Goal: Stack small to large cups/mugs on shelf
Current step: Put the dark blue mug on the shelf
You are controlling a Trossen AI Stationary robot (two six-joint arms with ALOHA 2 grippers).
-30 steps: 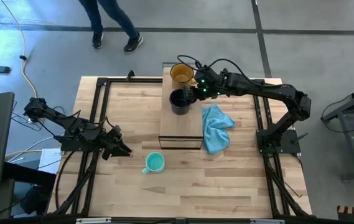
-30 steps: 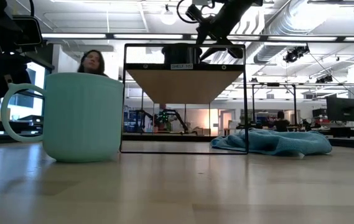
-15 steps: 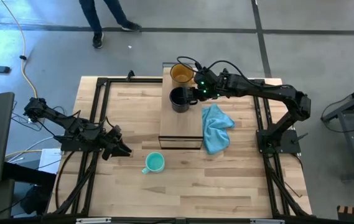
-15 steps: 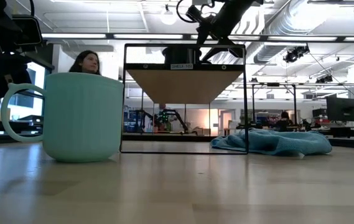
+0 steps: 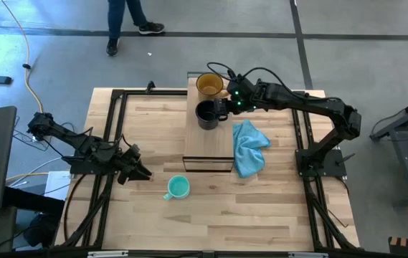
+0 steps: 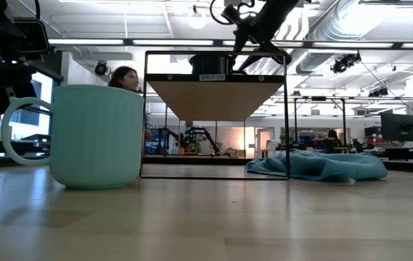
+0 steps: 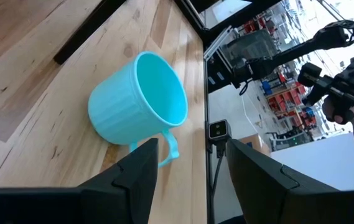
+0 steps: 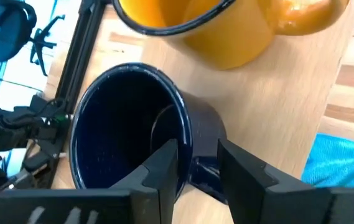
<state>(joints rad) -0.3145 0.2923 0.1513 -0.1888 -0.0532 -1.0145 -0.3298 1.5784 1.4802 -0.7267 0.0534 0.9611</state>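
Note:
The black mug [image 5: 205, 115] [image 8: 121, 124] stands upright on top of the light-wood shelf [image 5: 209, 147] [image 6: 217, 98]. The amber glass mug [image 5: 209, 84] [image 8: 226, 37] stands upright just beyond it toward the far edge. My right gripper [image 5: 223, 107] [image 8: 196, 152] is at the black mug's right side, part open. The teal mug [image 5: 178, 188] [image 7: 136, 99] [image 6: 97, 134] stands upright on the table in front of the shelf. My left gripper [image 5: 143, 173] [image 7: 192, 149] waits open to the left of the teal mug, not touching it. My right gripper is at the black mug's handle side [image 8: 204, 171], its two fingers still apart, one finger [image 8: 164, 165] lying against the rim. The fingers come slanting down from the table's right. The mug stays upright with its base on the shelf top.
A crumpled blue cloth [image 5: 249, 147] [image 6: 322, 165] lies on the table against the shelf's right side. Dark metal frame rails [image 5: 110, 136] run along the table's left and right edges. A person [image 5: 128, 18] walks on the floor beyond the far edge.
My right gripper has moved the black mug slightly toward the far edge, closer to the amber mug, keeping it upright on the shelf. The person beyond the table has walked on.

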